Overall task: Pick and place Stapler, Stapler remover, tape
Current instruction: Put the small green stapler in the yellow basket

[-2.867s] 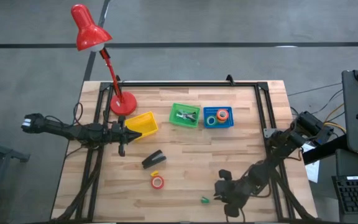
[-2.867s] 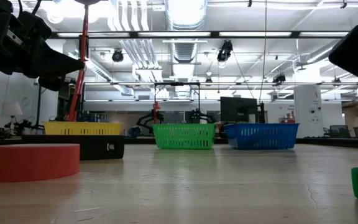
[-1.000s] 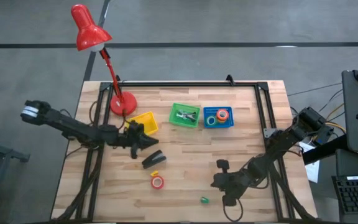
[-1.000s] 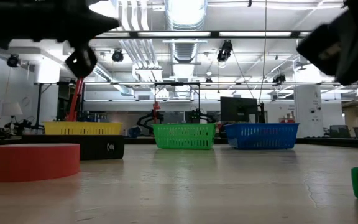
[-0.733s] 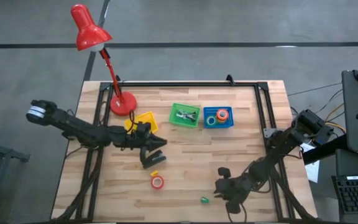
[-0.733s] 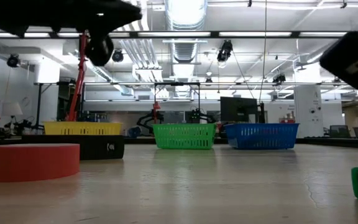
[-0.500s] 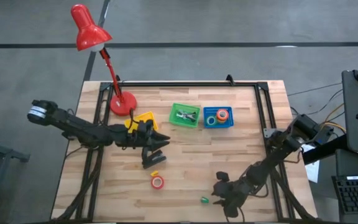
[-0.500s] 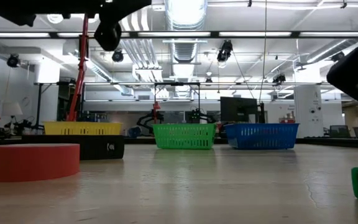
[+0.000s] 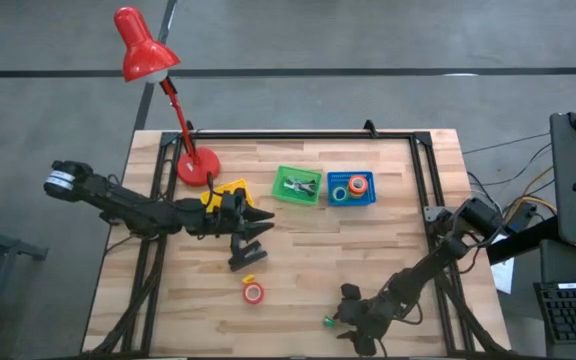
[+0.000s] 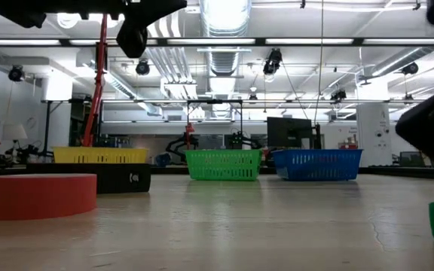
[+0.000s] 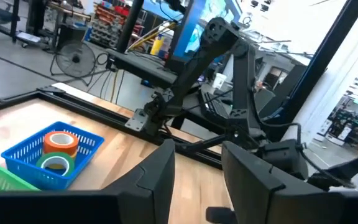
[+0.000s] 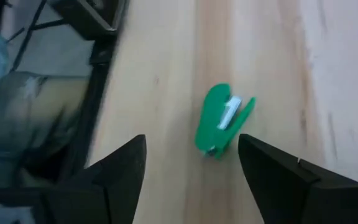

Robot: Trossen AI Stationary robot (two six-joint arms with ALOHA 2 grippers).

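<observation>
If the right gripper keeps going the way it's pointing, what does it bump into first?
Probably the small green stapler remover. The right gripper is open and the green piece lies on the wooden table just ahead, between its fingers' line. Depth is hard to judge.

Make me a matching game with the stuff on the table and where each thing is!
Things:
1. black stapler
2. red tape roll
3. orange tape roll
4. small green stapler remover

Places:
A. in the blue basket
B. on the bare wood, just below the left tool
C. ahead of the open right tool
D. alone on the wood, near the front edge

Pairs: 1-B, 2-D, 3-A, 4-C
</observation>
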